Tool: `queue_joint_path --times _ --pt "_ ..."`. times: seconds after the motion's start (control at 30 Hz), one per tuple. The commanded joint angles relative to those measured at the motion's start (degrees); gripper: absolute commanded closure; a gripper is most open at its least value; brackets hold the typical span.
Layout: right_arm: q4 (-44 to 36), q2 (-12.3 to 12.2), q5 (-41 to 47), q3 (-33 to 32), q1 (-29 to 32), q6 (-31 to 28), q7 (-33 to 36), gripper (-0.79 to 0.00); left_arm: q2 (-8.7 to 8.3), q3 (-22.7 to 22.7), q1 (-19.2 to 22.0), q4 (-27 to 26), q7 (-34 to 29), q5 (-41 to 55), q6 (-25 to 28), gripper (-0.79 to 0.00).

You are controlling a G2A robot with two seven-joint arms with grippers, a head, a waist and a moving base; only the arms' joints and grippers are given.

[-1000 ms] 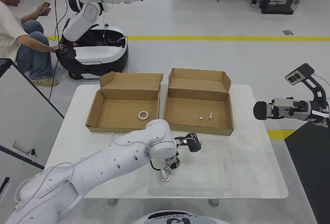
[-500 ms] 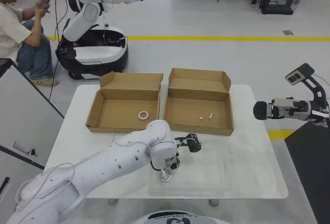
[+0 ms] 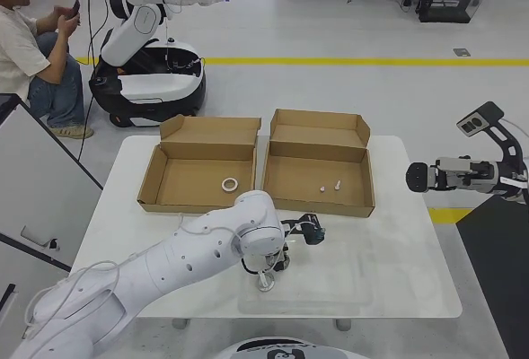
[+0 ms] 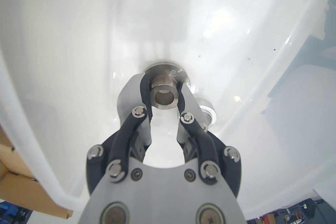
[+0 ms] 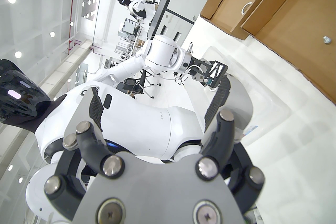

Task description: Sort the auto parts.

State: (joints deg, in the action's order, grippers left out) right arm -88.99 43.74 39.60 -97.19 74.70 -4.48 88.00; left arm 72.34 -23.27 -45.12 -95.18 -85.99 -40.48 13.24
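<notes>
On the table, two boxes sit behind a clear tray. Right gripper hangs wide open beyond the table edge. Left gripper pinches the bushing by its neck in the tray; best lift straight up, squeeze firm, clearing the wall.

- Silver-grey metal bushing between the black fingers of the left hand.
- Translucent white tray on a white desk.
- Brown cardboard boxes; a white ring.
- Right hand: black ridged pads.
</notes>
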Motion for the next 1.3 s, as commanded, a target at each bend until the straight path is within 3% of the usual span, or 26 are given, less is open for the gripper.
queue_joint_path --times 0.0,0.57,0.97,1.1,1.27 --pt "0.0 0.0 0.0 0.0 0.0 0.0 0.0 -0.785 -0.23 -0.6 0.2 -1.8 -1.3 0.4 -0.1 0.0" --pt "0.0 0.0 0.0 0.0 0.0 0.0 0.0 -0.785 -4.31 -3.6 5.3 -15.3 -2.0 10.0 1.2 0.0" --pt "0.0 0.0 0.0 0.0 0.0 0.0 0.0 -0.785 -4.42 -3.9 5.0 -15.2 -0.8 10.3 1.1 0.0" --pt "0.0 0.0 0.0 0.0 0.0 0.0 0.0 -0.785 -5.76 -9.8 3.1 -15.0 4.1 12.4 -0.6 0.0" --pt "0.0 0.0 0.0 0.0 0.0 0.0 0.0 -0.785 -8.9 -21.0 -2.3 -15.8 6.7 18.2 2.0 0.0"
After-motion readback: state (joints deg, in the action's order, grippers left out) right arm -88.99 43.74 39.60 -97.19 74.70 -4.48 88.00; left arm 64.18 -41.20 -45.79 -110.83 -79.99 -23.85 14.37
